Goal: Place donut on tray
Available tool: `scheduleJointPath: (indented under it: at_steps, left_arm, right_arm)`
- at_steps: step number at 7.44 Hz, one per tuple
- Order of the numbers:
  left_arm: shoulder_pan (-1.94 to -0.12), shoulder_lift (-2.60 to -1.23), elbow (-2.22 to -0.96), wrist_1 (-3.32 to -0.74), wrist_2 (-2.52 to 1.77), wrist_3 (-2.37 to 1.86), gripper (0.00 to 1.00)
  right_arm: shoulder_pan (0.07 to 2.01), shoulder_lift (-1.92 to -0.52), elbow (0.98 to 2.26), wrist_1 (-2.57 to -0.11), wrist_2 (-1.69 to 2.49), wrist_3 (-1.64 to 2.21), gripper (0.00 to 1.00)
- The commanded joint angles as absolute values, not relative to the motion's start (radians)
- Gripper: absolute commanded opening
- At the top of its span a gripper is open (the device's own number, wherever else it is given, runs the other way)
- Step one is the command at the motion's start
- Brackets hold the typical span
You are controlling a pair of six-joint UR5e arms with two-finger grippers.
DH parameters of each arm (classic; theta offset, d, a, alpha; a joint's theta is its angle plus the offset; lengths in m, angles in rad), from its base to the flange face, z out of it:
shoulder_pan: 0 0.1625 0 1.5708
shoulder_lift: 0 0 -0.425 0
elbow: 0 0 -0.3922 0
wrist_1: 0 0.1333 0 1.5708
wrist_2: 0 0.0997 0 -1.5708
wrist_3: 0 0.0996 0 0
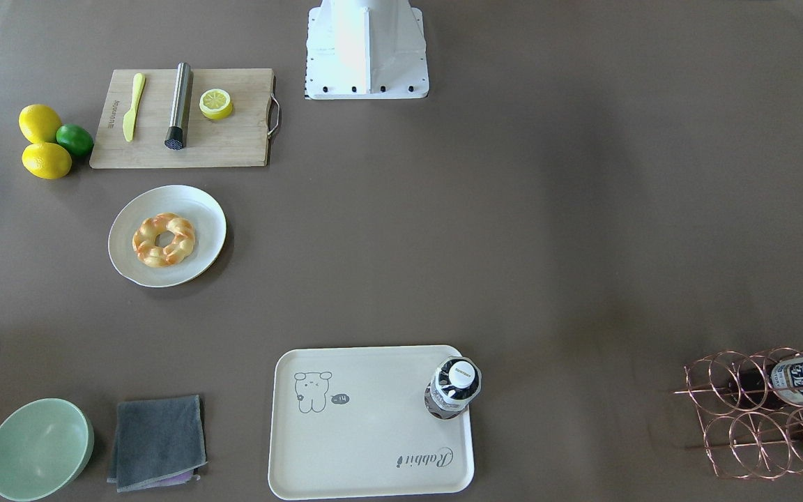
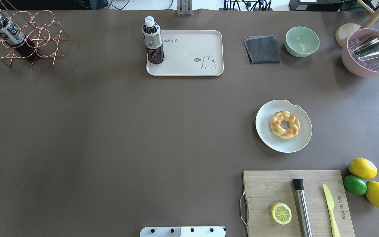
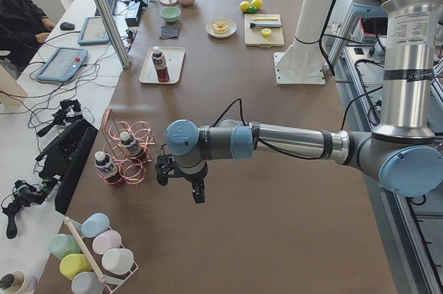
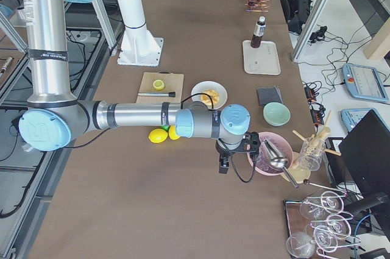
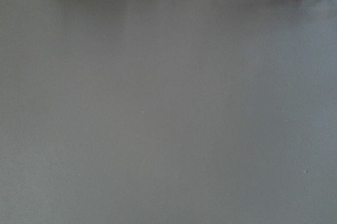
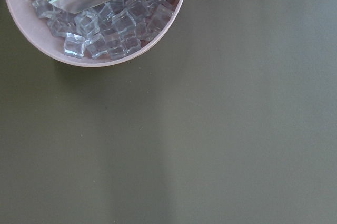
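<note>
The donut (image 1: 164, 240) is a golden twisted ring lying on a round white plate (image 1: 201, 208); it also shows in the overhead view (image 2: 285, 124). The cream tray (image 1: 366, 432) with a grey rabbit drawing lies at the table's far edge (image 2: 189, 56), and a dark drink bottle (image 1: 454, 387) stands upright on one of its corners. My left gripper (image 3: 181, 178) hangs over bare table near a copper rack, far from both. My right gripper (image 4: 226, 163) hangs beside a pink ice bowl. Both show only in the side views, so I cannot tell whether they are open or shut.
A wooden cutting board (image 2: 275, 187) carries a lemon half (image 2: 281, 213), a steel tube and a yellow knife. Two lemons and a lime (image 2: 355, 184) lie beside it. A green bowl (image 2: 302, 41), a grey cloth (image 2: 262, 49), a pink ice bowl (image 2: 370, 52) and a copper bottle rack (image 2: 21, 39) stand along the far edge.
</note>
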State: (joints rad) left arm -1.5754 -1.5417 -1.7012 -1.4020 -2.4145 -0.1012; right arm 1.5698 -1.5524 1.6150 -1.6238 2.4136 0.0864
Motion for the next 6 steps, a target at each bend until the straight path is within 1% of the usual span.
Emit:
scheduleJointPath:
  at_steps: [1,6]
  left_arm:
    - [-1.575,-1.542,-1.703,-1.402,-2.414,-0.101,0.98]
    - [-1.575,-1.542,-1.701,-1.402,-2.414,-0.101,0.98]
  right_arm:
    - [1.569,-1.557,1.615,-1.623,2.414,0.080,1.00]
    - [1.569,-1.551,1.626,-1.623,2.414,0.077,1.00]
